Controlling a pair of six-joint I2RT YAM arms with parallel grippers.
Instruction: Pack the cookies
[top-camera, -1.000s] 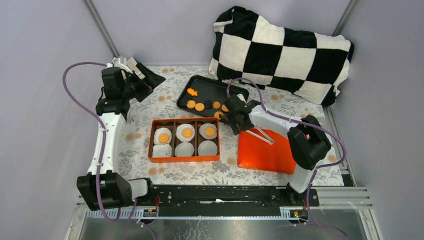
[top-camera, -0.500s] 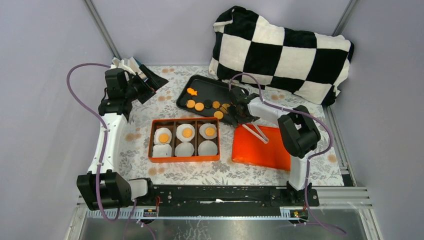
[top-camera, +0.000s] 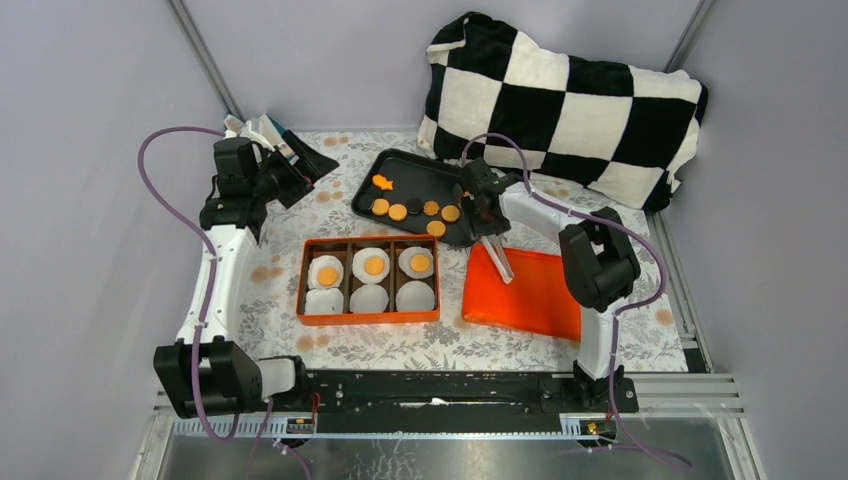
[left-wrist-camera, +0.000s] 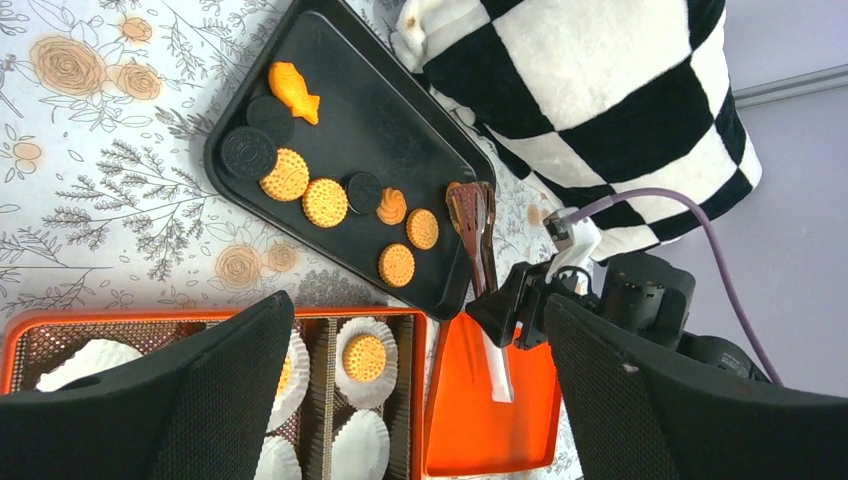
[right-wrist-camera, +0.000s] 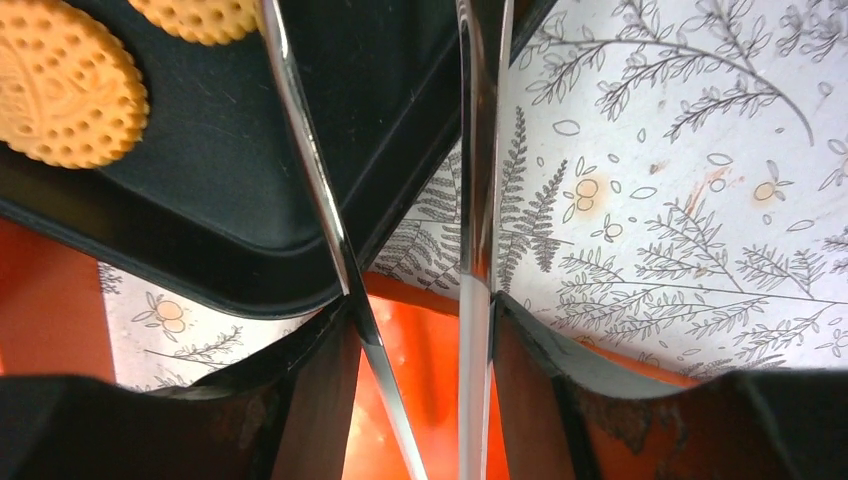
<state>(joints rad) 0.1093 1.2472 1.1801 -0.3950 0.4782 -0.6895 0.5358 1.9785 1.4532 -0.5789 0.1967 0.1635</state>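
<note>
Left gripper (top-camera: 305, 165) at 10 o'clock, fingers wide apart, empty. Orange box (top-camera: 370, 318) at centre: three cookies in far cups, near cups bare. Loose cookies (top-camera: 398, 212) on black tray (top-camera: 420, 170) at 12 o'clock. Right gripper (top-camera: 487, 215) at 1 o'clock, fingers clamped on tongs (left-wrist-camera: 475, 225), tips by tray's right rim. Risk: squeeze catches rim, flicking cookie onto table.

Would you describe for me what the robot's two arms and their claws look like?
The left arm and right arm match: slim white links between bulky black joint housings, each trailing a looping purple cable. The left claw has broad black fingers with a fine dotted texture; the right claw is black as well.
</note>
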